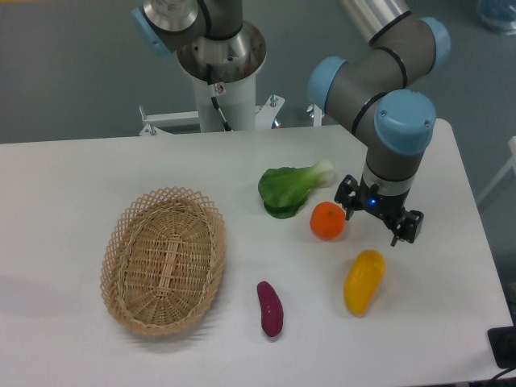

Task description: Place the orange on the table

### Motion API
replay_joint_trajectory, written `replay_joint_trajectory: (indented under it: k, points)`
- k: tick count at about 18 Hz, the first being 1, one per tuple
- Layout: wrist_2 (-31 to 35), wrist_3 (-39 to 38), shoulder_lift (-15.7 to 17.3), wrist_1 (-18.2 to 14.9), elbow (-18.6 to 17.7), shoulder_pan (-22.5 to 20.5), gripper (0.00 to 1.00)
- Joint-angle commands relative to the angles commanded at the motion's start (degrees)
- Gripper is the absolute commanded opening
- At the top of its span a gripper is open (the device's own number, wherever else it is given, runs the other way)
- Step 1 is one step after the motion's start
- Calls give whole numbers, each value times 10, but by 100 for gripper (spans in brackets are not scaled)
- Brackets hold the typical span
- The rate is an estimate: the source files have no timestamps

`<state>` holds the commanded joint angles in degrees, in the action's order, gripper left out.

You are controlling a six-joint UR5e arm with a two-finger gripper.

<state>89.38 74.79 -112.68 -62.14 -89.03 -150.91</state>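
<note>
Now the orange (327, 221) rests just left of the gripper (379, 217).

The white table (72, 185) carries a wicker basket (164, 260) lower left, bok choy (288, 190), orange (327, 221), yellow fruit (364, 280) and purple vegetable (270, 309) toward the right.

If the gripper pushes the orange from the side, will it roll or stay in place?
The orange looks ball-shaped, so it would probably roll on the flat table. Pushed left, it may stop against the green vegetable close by. Its skin looks smooth, so the open gripper might slip.
</note>
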Motion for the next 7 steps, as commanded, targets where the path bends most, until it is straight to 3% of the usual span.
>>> replay_joint_trajectory:
  k: [7]
  points:
    - [1, -1, 1, 4, -5, 0, 100]
